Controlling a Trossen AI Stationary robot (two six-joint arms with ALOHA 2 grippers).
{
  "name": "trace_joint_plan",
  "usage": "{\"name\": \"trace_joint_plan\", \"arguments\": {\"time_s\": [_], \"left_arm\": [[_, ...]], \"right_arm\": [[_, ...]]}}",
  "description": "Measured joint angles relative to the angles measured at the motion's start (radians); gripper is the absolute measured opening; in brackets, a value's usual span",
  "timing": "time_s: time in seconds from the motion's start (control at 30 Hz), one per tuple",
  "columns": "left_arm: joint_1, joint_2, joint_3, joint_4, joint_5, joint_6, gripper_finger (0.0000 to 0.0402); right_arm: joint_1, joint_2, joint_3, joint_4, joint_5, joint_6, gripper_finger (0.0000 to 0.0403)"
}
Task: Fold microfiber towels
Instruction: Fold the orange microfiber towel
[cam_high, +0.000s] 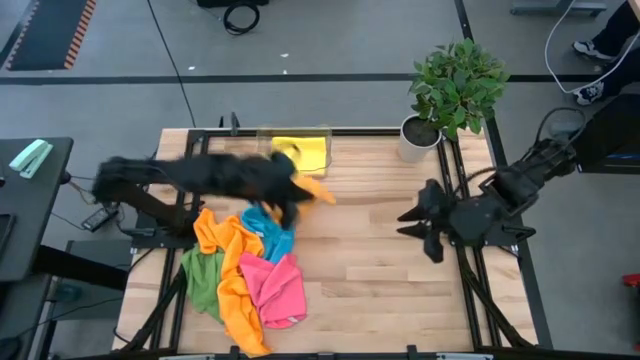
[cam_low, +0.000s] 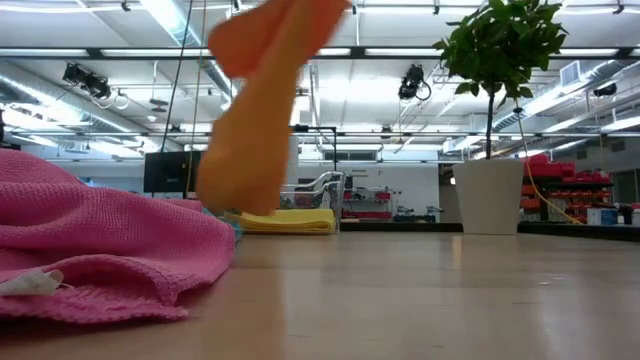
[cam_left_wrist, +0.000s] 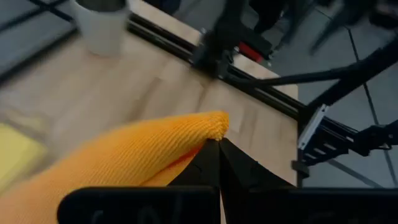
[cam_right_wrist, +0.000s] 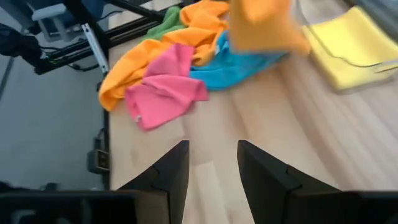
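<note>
Because one cloth must be separated for folding, the left gripper (cam_left_wrist: 214, 142) is clamped on an orange towel (cam_left_wrist: 124, 158), held clear of the pile (cam_high: 245, 270). The right gripper (cam_right_wrist: 211, 163) waits at the table's right side, fingers apart and empty.

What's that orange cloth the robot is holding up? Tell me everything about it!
The lifted orange towel is a soft, fuzzy-looking cloth in bright orange. The left gripper is shut on one edge of it, so it hangs in the air above the table, draped and loose, not folded. In the low view it dangles in front of the yellow towel. It hangs near the pile of other coloured towels; whether it touches them cannot be seen.
</note>
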Motion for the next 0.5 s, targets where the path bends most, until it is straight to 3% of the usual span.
{"name": "trace_joint_plan", "arguments": {"time_s": [0.17,0.3,0.5], "left_arm": [[-0.068,0.213,0.0,0.18,-0.032,-0.142,0.0003],[-0.083,0.362,0.0,0.225,-0.026,-0.25,0.0004],[-0.08,0.545,-0.002,0.206,0.109,-0.313,0.0006]], "right_arm": [[0.012,-0.087,-0.217,0.068,0.051,0.039,0.0143],[0.025,-0.091,-0.405,0.177,0.04,0.057,0.0143],[0.123,-0.038,-0.7,0.536,0.051,0.084,0.0143]]}}
